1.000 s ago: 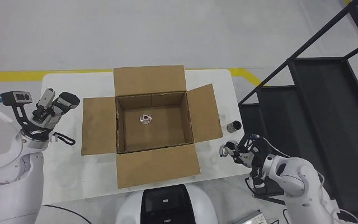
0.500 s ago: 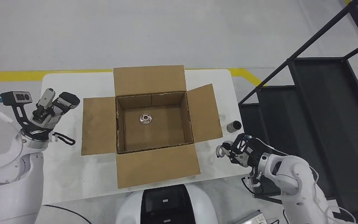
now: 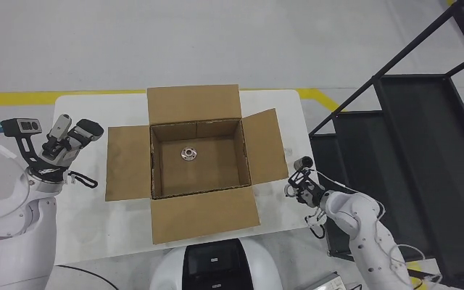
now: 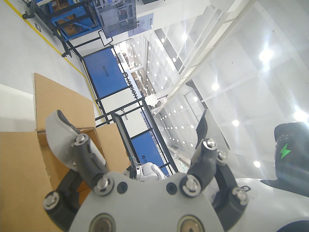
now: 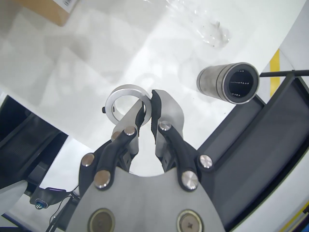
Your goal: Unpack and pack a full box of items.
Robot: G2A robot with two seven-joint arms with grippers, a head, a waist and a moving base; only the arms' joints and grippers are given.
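An open cardboard box (image 3: 196, 163) stands mid-table, and a small metal flanged part (image 3: 188, 152) lies on its floor. My right gripper (image 3: 295, 185) is low over the table's right edge, shut on the rim of a metal ring (image 5: 125, 102). Its fingertips (image 5: 156, 105) pinch the ring's wall. A steel linear bearing (image 5: 228, 82) stands upright just beyond, also visible from above (image 3: 306, 162). My left gripper (image 4: 131, 131) is held up at the table's left side (image 3: 85, 130), tilted upward, open and holding nothing. A box flap (image 4: 60, 105) shows behind it.
The white table (image 3: 87, 232) has bare room to the left of and in front of the box. A crumpled clear plastic film (image 5: 193, 10) lies past the bearing. A dark metal stair frame (image 3: 391, 130) stands close along the table's right edge.
My right gripper has moved with the ring a little toward the bearing, and its forearm has swung in closer to the table. The left arm has not moved.
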